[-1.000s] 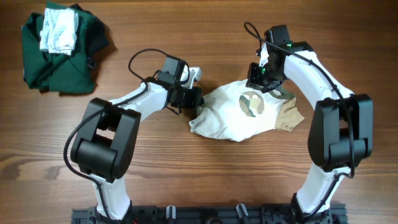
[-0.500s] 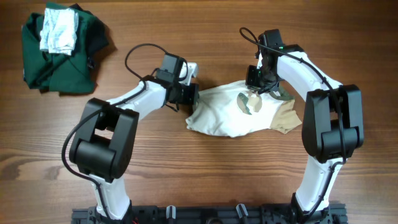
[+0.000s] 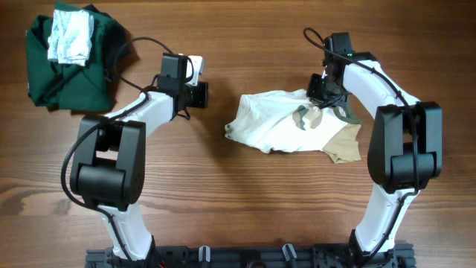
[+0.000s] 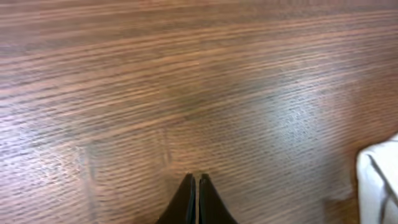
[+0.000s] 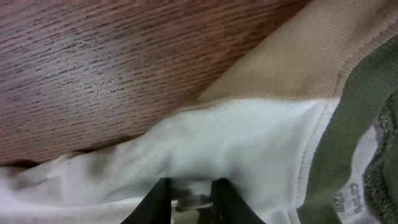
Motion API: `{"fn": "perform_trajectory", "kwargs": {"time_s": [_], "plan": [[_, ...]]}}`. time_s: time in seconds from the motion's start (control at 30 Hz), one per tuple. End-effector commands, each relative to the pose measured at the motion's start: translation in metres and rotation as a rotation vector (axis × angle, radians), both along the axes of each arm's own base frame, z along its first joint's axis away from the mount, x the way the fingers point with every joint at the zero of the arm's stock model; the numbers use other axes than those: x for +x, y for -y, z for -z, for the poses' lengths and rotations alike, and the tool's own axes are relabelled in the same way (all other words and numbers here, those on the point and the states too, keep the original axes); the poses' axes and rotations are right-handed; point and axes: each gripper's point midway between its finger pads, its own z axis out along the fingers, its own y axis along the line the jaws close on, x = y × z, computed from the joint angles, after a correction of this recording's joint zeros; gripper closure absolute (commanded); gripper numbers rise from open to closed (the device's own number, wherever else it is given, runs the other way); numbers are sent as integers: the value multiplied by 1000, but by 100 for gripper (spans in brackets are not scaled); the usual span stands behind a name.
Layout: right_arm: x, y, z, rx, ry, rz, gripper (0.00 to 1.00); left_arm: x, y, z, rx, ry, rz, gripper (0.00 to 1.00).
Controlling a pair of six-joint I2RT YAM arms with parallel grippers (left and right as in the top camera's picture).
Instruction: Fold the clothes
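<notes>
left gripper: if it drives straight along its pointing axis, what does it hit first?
Likely the bare wooden table ahead of the shut left gripper. The white garment lies off to the right, out of line. Depth is hard to judge.

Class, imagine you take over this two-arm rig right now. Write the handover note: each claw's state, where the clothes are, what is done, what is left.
The left claw is shut and empty, over the bare wooden table, left of the garment and apart from it.
The right claw is slightly open at the far edge of the small cream garment with a khaki-tan part and green trim.
That garment lies bunched up, right of centre. A large dark green garment with a whitish-grey cloth on it sits at the far left corner.
Done: no neat fold shows.
Left: spread it flat, then fold it.
</notes>
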Motion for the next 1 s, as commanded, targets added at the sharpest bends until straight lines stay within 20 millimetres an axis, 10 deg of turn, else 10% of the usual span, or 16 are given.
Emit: {"fn": "perform_trajectory", "kwargs": {"time_s": [0.0,0.1,0.2,0.47,0.77,0.97], "plan": [[-5,14,21,-52,-41,33,76,-1,-5,1,26,-10,8,96],[-6,13,20,-45,-42,32,57,-15,16,-27,-88,-61,86,88],[-5,13,15,-46,-48,24,2,-39,49,-70,-234,-101,202,68],[15,4,-66,-1,79,-25,0,-96,123,-138,-258,-26,411,19],[-11,-11,-142,96,154,-71,0,-129,161,-68,-167,-217,422,17],[-23,-10,-164,94,181,-84,0,-132,156,-29,-124,-291,434,40]]}}
